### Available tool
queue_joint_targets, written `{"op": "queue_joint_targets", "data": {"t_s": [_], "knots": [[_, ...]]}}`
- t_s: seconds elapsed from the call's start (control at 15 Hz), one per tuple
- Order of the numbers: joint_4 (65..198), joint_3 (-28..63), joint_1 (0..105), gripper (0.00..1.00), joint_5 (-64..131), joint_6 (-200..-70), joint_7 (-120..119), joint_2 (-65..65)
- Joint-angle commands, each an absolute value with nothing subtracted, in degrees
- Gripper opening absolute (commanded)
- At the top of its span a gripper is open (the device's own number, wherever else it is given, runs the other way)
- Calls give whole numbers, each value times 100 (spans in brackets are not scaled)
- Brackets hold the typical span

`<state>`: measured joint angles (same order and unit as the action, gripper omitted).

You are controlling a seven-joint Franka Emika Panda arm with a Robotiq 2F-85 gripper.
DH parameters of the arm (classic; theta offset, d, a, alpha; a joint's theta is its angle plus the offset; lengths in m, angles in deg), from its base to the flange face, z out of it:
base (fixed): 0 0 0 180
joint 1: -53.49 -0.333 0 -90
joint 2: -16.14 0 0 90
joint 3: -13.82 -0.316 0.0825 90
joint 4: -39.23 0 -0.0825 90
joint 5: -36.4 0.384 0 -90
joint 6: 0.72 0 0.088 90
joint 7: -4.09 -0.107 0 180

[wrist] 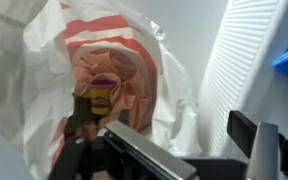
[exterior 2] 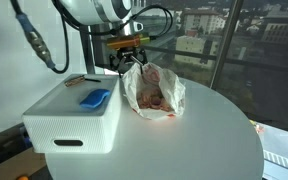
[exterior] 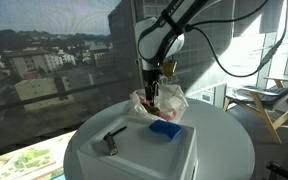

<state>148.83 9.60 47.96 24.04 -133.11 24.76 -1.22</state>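
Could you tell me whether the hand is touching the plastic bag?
Cannot tell. In both exterior views the hand overlaps the open top of the plastic bag, but neither shows contact or a gap plainly.

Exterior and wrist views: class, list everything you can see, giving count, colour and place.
Table: one, white, round, under everything.
Box: one, white, on table.
Pad: one, blue, on box top.
Dark item: one, blackish, on box top, kind unclear.
Bag: one, whitish plastic with red stripes, on table beside box.
Tub: one, yellow and purple, inside bag.
Chair: one, wooden, beyond table.
Arm: one, white and black, above bag.
Tool: one, black, open, over bag's mouth.
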Motion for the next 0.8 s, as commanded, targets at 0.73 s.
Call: {"op": "queue_joint_targets", "data": {"t_s": [0.73], "knots": [[16428, 319, 4644, 100, 3827, -13820, 2218, 341]]}}
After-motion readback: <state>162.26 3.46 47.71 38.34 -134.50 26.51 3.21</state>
